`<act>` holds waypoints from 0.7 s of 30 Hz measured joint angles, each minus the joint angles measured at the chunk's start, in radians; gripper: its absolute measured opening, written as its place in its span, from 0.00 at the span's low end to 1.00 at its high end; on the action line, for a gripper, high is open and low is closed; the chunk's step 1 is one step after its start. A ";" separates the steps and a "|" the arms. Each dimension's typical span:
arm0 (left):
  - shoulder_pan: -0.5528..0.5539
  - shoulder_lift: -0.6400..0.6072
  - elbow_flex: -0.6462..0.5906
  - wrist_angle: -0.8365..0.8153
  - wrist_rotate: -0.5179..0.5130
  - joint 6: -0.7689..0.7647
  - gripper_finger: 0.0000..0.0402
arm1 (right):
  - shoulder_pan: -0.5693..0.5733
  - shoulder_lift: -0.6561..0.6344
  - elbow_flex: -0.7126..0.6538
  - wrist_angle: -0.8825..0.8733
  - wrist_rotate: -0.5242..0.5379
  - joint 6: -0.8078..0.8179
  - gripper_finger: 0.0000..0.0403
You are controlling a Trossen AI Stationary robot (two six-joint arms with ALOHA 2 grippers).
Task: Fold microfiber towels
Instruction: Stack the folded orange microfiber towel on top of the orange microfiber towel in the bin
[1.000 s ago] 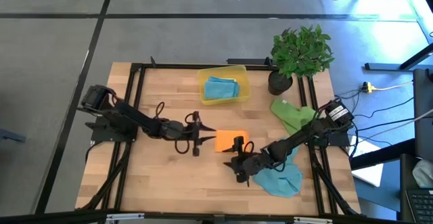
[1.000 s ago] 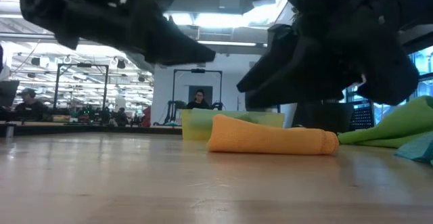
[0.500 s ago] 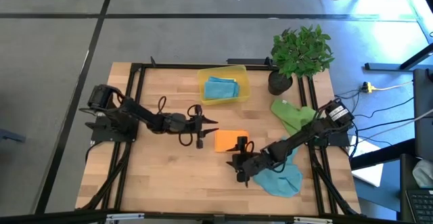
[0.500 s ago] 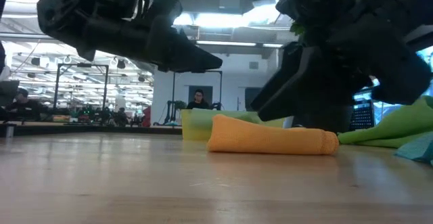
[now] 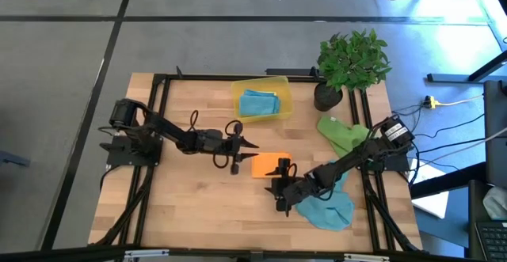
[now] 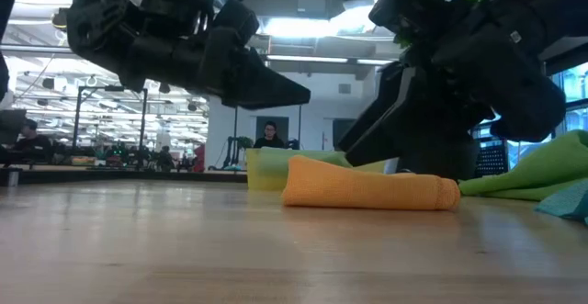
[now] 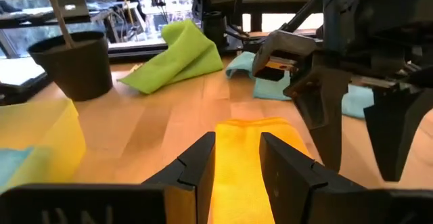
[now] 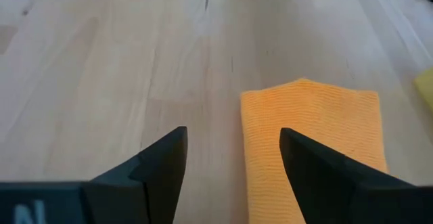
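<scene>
Orange towel (image 5: pixel 269 165) already folded into a compact rectangle, lying flat on the wooden table (image 5: pixel 190 206), between the two grippers. Left gripper (image 5: pixel 247 145) hovering just off the towel's near edge, fingers a narrow gap apart, nothing between them; in the left wrist view the folded cloth (image 7: pixel 254 163) sits straight ahead past the fingertips, probably lined up for a pick or a nudge toward the bin. Right gripper (image 5: pixel 281 171) just beside the towel's other side, fingers spread wide, empty; from the right wrist view the orange cloth (image 8: pixel 311 139) lies ahead and partly in front of one finger, clear of both. Looks like a release posture, fold done, judging by the neat edges.

Towel look: bright orange, fine ribbed weave, rounded fold edge visible in low view (image 6: pixel 367 191), several layers thick, soft, no loose corners.

Teal towel (image 5: pixel 329 208) crumpled under the right arm behind its gripper, unfolded. Green towel (image 5: pixel 342 134) bunched farther back along the right arm, unfolded. Another teal towel (image 5: pixel 260 104) folded inside the yellow bin (image 5: pixel 283 84), beyond the left gripper's fingertips. Potted plant (image 5: pixel 348 60) well off past the green towel.
</scene>
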 joint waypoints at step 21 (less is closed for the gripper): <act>-0.076 0.008 0.000 0.070 -0.150 -0.004 0.27 | -0.028 0.001 0.000 0.009 -0.009 -0.053 0.59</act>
